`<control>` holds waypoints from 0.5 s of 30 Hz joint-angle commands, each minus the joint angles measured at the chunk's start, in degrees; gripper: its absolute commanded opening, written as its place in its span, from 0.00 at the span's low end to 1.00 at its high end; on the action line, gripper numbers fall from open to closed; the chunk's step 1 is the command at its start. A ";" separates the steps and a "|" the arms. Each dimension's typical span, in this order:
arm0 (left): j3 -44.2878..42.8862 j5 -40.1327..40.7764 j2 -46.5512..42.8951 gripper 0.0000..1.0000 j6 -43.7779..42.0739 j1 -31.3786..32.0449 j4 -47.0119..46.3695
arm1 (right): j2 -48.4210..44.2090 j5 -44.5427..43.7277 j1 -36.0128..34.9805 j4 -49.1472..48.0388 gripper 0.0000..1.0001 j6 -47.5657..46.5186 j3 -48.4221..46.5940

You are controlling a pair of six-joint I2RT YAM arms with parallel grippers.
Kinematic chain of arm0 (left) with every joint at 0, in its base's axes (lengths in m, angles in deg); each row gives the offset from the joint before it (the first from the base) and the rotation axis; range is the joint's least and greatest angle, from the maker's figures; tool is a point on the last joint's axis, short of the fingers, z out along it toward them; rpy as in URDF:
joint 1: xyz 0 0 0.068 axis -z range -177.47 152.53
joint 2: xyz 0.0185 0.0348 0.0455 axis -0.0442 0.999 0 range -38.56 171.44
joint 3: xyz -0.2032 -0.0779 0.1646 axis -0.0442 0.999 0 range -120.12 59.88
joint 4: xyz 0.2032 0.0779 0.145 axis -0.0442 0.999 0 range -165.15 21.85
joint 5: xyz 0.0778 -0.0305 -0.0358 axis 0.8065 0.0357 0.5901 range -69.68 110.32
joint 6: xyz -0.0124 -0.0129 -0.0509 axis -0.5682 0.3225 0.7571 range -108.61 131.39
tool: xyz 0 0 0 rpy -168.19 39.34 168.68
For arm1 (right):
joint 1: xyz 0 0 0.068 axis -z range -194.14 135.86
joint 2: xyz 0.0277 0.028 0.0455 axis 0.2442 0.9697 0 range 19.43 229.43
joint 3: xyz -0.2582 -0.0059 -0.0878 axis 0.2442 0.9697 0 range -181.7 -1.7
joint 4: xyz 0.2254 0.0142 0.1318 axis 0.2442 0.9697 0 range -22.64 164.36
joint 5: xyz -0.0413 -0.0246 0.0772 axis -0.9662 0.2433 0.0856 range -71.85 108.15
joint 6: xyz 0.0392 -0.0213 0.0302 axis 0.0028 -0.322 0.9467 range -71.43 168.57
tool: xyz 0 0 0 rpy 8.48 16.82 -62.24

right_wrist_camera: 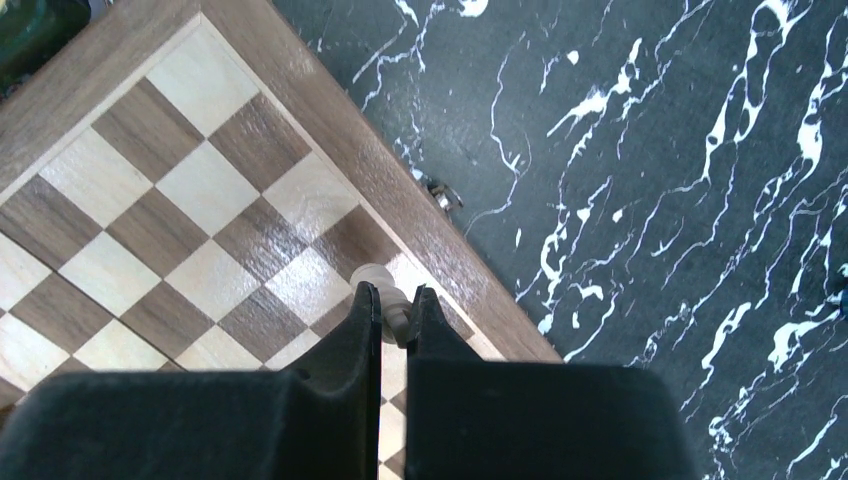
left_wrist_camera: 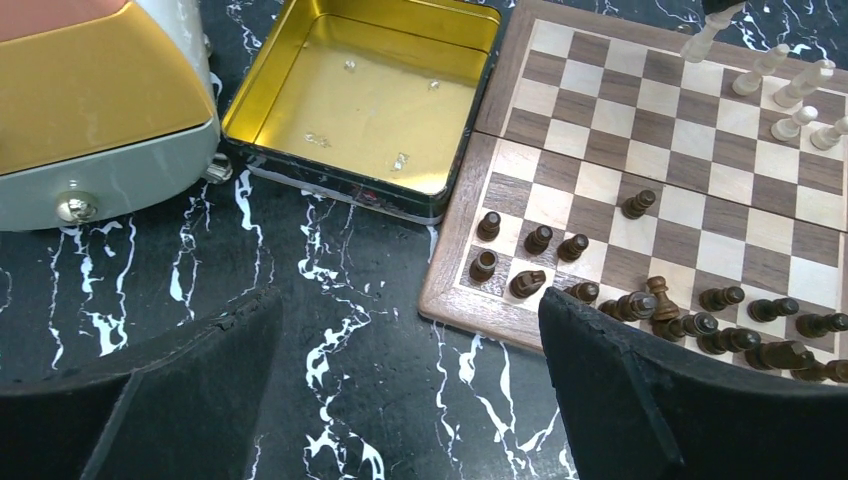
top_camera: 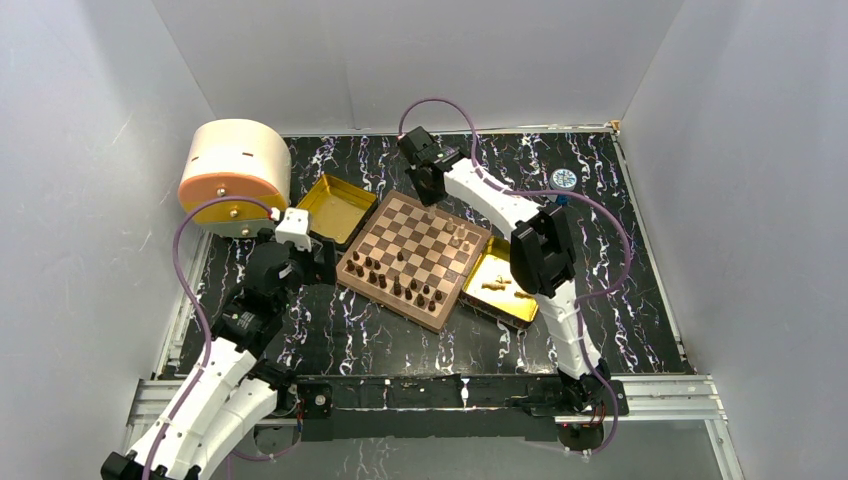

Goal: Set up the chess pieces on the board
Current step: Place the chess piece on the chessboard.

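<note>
- The board (top_camera: 420,235) lies turned like a diamond in the middle of the black marble table (top_camera: 620,260), between two gold trays.
- The right pincer (right_wrist_camera: 392,300) is at the middle of the far right edge of the board. Its fingers are almost closed, and a light piece (right_wrist_camera: 376,282) is pinched between the tips.
- This piece is over a square just beside the rim. I cannot tell if it touches the board.
- The left pincer (left_wrist_camera: 410,400) hangs over the table just to the left of the board. Its fingers (left_wrist_camera: 650,400) are wide apart and hold nothing.
- The dark pieces (left_wrist_camera: 640,300) stand in uneven rows along the near left edge of the board. One of them stands apart, more toward the centre.
- A few light pieces (left_wrist_camera: 790,90) stand near the right corner of the board.
- The left tray (top_camera: 322,195) is just beside the far left edge of the board.
- The right tray (top_camera: 505,313) is at the near right edge, and some light pieces (top_camera: 495,285) lie inside it.
- A round cream and orange appliance (top_camera: 235,175) stands at the far left, near the left tray.
</note>
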 commanded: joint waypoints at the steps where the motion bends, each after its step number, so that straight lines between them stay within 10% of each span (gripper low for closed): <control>1: -0.56 3.47 -1.39 0.95 -1.56 0.43 -0.07 | 2.09 -2.32 -0.50 -2.10 0.00 -2.87 -5.36; 15: -0.30 4.91 -2.38 0.96 -2.10 0.41 -0.21 | 4.37 -4.06 -2.06 -1.74 0.02 -5.64 -7.20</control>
